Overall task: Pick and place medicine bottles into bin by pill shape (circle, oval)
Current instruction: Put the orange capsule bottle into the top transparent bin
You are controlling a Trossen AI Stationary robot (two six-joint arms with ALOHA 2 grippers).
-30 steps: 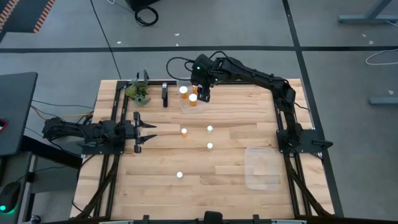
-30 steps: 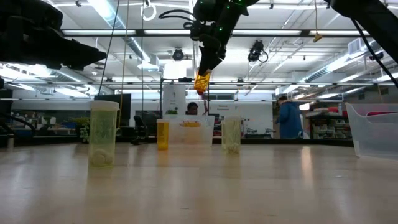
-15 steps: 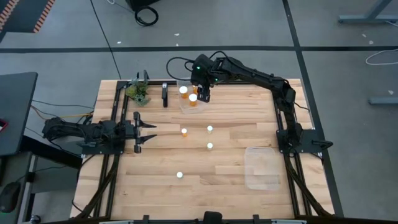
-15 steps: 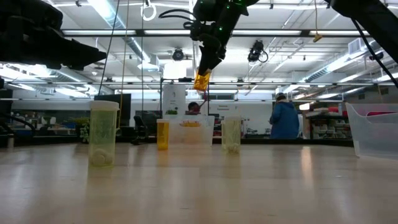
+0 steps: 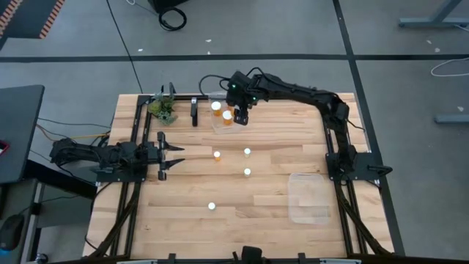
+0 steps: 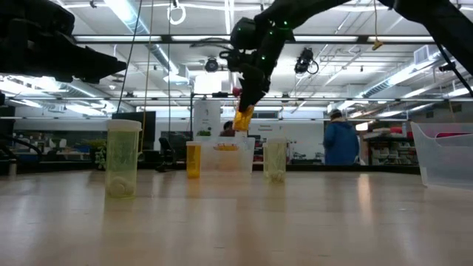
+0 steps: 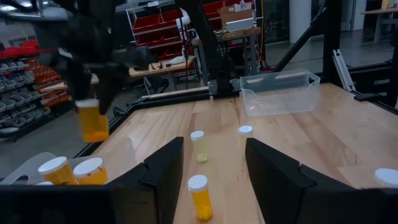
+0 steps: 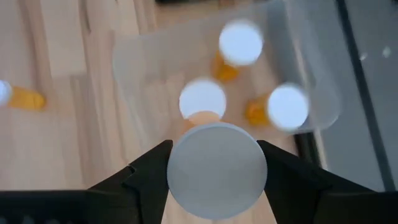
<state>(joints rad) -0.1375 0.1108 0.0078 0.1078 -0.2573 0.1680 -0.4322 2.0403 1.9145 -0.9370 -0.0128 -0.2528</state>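
Right gripper (image 5: pixel 241 117) jaws were clamped on a medicine bottle (image 6: pixel 243 118), held above the clear bin (image 8: pixel 305 62) near the tabletop's far edge. Left gripper (image 5: pixel 176 156) was parked at the left edge, jaws wide.

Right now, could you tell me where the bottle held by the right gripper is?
The held bottle hangs in the right gripper above the far clear bin, beside the plant.

held bottle (image 6: pixel 243 118): orange, white cap, upright, above the clear bin (image 5: pixel 220 123)
table bottles (image 5: pixel 217 155): four, upright, apart
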